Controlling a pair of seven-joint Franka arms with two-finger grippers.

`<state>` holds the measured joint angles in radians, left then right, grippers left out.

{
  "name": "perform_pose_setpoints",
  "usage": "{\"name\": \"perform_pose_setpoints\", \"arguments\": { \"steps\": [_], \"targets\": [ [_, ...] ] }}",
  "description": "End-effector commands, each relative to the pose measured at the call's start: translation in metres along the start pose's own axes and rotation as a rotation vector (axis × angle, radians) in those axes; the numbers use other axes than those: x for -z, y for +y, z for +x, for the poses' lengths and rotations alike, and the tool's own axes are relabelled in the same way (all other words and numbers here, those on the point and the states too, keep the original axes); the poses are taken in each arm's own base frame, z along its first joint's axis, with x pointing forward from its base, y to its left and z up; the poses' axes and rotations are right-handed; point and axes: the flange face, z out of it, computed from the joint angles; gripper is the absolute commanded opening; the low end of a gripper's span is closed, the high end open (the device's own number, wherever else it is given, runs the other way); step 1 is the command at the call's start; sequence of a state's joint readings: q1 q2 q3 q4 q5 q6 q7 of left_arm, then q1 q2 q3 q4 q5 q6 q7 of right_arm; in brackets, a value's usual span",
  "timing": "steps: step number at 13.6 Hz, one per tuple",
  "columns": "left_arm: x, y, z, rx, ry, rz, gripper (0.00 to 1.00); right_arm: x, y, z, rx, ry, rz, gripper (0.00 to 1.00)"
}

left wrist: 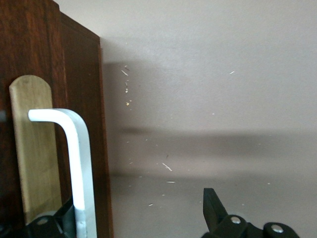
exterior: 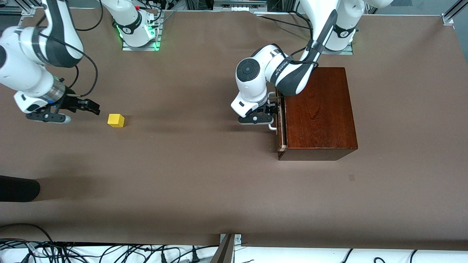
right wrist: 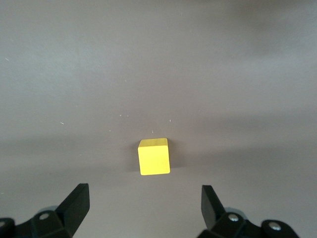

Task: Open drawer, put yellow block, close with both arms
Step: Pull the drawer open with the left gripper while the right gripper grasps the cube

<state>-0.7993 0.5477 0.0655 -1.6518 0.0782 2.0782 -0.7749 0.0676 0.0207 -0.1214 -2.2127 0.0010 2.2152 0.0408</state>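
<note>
The reddish-brown wooden box (exterior: 318,109) stands toward the left arm's end of the table. Its drawer (exterior: 280,128) is out only a crack, and a thin pale strip shows beside the dark front. My left gripper (exterior: 271,110) is open at the white handle (exterior: 272,126). In the left wrist view the handle (left wrist: 81,163) lies between the spread fingers, close to one finger (left wrist: 212,206). The yellow block (exterior: 116,120) lies on the table toward the right arm's end. My right gripper (exterior: 89,106) is open and empty just short of it, and the block (right wrist: 154,156) shows ahead of the gripper (right wrist: 143,196).
The brown table (exterior: 182,175) stretches between block and box. A black object (exterior: 18,188) juts in at the right arm's end, nearer the front camera. Cables (exterior: 109,254) lie along the table's near edge.
</note>
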Motion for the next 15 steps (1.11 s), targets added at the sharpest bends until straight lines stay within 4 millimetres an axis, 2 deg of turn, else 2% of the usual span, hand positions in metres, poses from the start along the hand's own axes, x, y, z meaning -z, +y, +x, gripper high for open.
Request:
{"name": "perform_pose_setpoints", "arguments": {
  "steps": [1,6,10,15],
  "targets": [
    [0.013,0.06,-0.02,0.016,0.014,-0.104,1.0,-0.023,-0.002,-0.013,0.032,0.021,0.0,1.0],
    [0.015,0.094,-0.028,0.049,0.044,-0.139,1.0,-0.066,0.0,-0.008,0.118,0.008,-0.011,1.0],
    [0.014,0.108,-0.031,0.084,0.056,-0.157,1.0,-0.112,0.0,-0.016,0.164,0.049,-0.021,1.0],
    [0.006,0.132,-0.04,0.106,0.068,-0.161,1.0,-0.146,0.003,-0.017,0.224,0.045,-0.03,1.0]
  ]
}}
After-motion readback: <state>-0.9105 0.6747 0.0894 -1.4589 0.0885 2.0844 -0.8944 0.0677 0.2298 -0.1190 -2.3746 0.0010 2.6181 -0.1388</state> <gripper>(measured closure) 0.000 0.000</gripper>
